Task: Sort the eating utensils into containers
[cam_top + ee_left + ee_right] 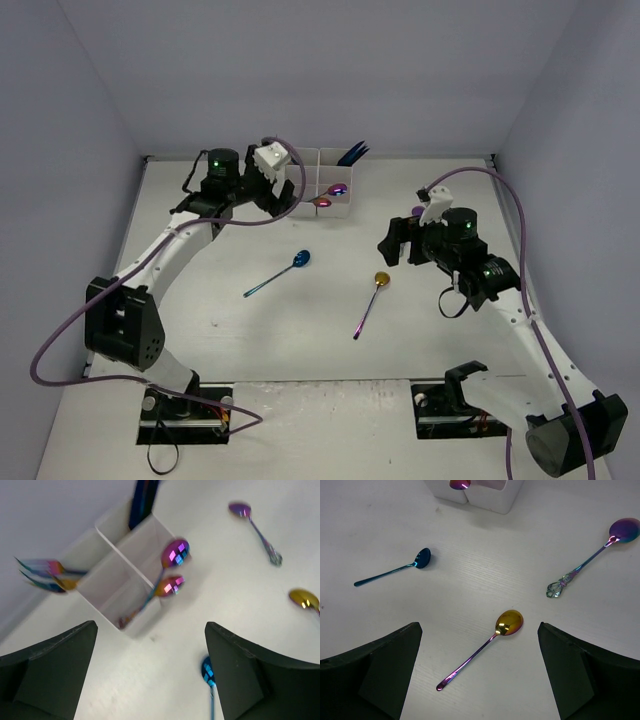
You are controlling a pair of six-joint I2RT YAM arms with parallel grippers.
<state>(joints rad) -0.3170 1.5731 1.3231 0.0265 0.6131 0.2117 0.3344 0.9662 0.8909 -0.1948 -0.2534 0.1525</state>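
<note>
The white compartment block [318, 170] stands at the back middle. It holds two iridescent purple spoons [175, 552], blue utensils [142, 500] and forks [45, 575]. A blue spoon [280, 275], a gold-bowled spoon with a purple handle [372, 300] and an ornate purple spoon [590, 557] lie loose on the table. My left gripper [288, 195] is open and empty, just in front of the block [115, 587]. My right gripper [392, 242] is open and empty, above the gold spoon [490, 642].
Grey walls close in the table at the back and both sides. Purple cables loop along both arms. The ornate spoon lies mostly hidden under the right wrist in the top view.
</note>
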